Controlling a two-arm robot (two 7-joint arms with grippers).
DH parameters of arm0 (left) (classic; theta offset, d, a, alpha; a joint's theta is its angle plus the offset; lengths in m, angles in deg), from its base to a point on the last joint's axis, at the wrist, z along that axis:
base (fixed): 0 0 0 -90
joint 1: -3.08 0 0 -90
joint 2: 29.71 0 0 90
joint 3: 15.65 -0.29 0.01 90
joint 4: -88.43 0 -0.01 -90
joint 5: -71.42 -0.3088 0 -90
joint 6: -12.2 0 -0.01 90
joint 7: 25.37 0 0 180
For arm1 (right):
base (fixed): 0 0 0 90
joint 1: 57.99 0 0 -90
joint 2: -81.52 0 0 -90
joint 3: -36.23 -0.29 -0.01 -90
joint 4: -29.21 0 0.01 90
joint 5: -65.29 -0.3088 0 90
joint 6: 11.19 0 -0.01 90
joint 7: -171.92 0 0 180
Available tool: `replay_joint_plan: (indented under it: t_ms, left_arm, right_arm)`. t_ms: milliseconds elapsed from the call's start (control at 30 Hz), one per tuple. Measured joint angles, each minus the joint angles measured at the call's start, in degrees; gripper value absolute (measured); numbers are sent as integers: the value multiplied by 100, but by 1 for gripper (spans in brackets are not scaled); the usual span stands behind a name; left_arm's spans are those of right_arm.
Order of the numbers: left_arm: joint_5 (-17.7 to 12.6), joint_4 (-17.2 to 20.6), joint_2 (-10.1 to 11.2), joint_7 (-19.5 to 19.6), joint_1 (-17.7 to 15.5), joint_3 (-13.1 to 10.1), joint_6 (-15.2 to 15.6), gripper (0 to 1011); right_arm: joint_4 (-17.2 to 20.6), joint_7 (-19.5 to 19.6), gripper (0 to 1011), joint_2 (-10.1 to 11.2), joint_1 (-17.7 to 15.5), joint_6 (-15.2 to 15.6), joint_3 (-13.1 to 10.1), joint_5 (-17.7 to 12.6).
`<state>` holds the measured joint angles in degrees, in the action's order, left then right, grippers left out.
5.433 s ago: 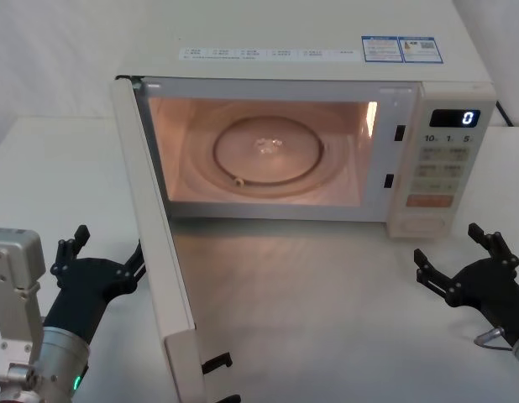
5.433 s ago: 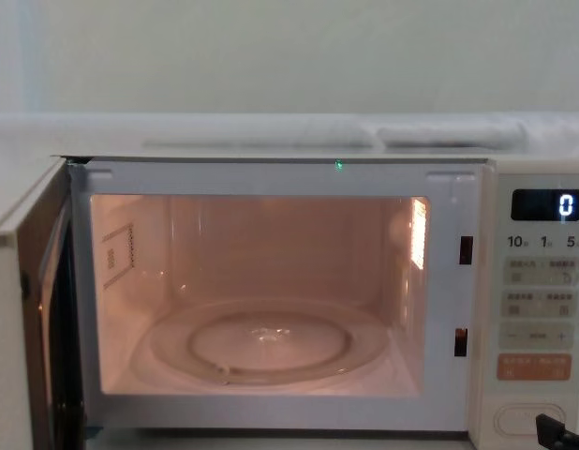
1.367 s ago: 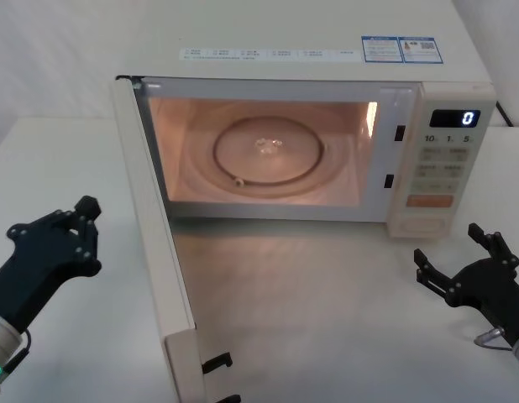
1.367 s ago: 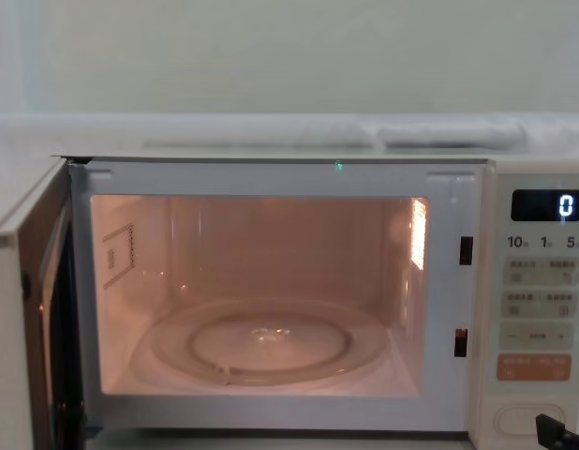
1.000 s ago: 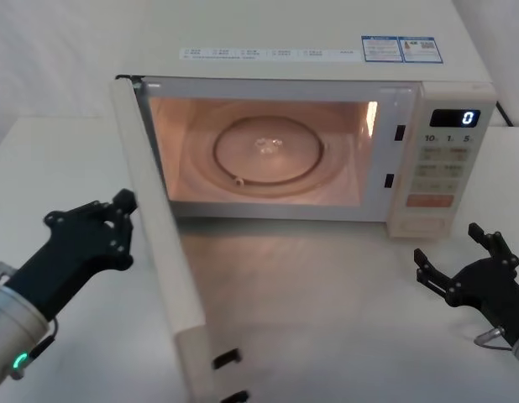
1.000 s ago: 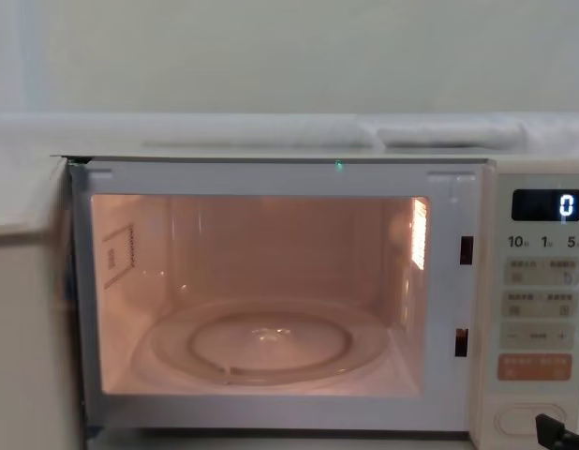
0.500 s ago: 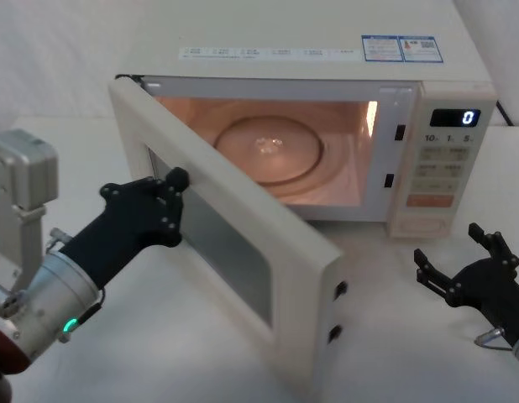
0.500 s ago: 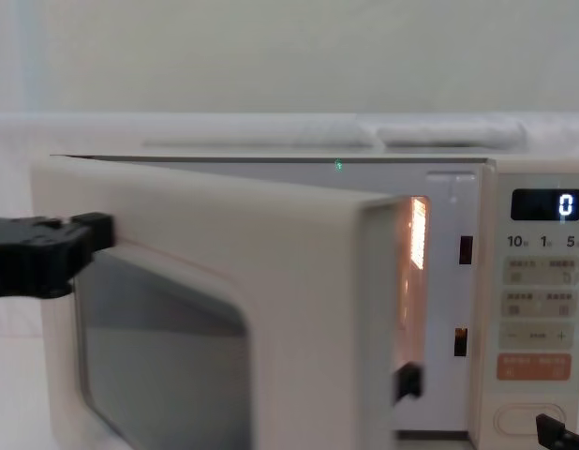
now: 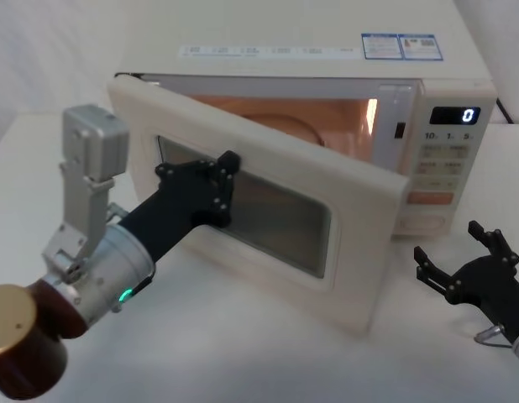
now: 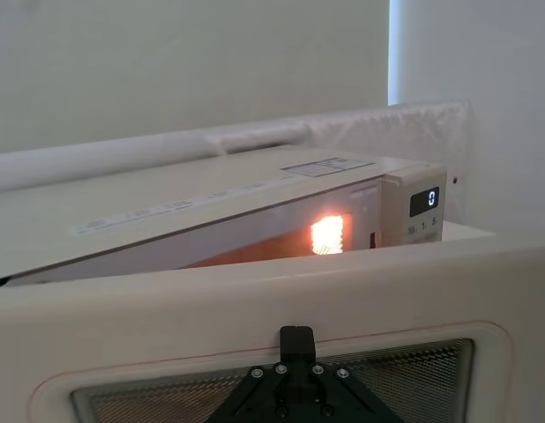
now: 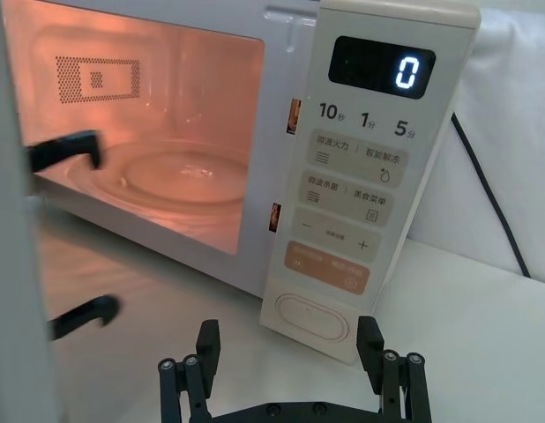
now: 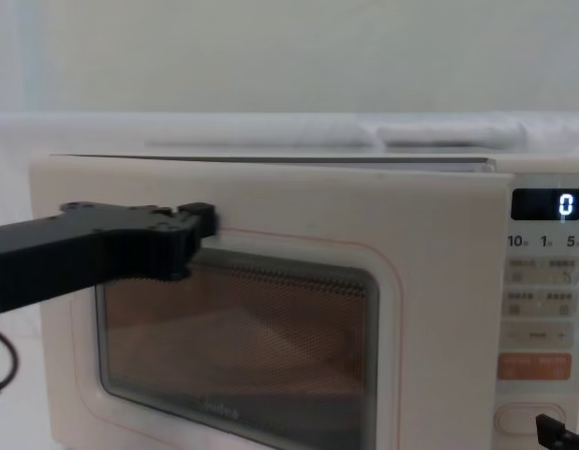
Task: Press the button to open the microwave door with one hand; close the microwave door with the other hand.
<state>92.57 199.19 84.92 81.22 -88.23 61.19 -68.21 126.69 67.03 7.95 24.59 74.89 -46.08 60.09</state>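
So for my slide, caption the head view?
Left black hand pushing the cream microwave door nearly shut.

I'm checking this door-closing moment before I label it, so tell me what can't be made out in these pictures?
- Left gripper fingers, head and chest views: pressed against the microwave door, so open or shut is unclear.
- Turntable, head view: mostly hidden behind the half-closed door.
- The button, head view: faint beside the door's free edge; chest view: partly covered by the right gripper.
- Small key labels on the microwave panel, head view: too small to read.
- Right gripper, chest view: cut off at the lower right corner.
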Motion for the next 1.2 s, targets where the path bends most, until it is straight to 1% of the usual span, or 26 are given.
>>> replay_joint_plan:
  t_ms: [133, 267, 300, 533, 833, 1200]
  left_arm:
    - [-108, -95, -103, -81, -165, -152, 30, 0]
    - [-223, -209, -265, -195, -331, -295, 67, 0]
    - [-223, -209, -265, -195, -331, -295, 67, 0]
    - [-482, -410, -515, -352, -570, -475, 125, 0]
    - [-756, -676, -782, -431, -803, -585, 152, 0]
    - [-1001, -903, -1049, -509, -944, -591, 153, 0]
  right_arm:
    - [0, 0, 1001, 0, 0, 0, 0, 0]
    - [0, 0, 1001, 0, 0, 0, 1, 0]
    - [0, 0, 1001, 0, 0, 0, 1, 0]
    - [0, 0, 1001, 0, 0, 0, 1, 0]
    - [0, 0, 1001, 0, 0, 0, 0, 0]
    - [0, 0, 1001, 0, 0, 0, 0, 0]
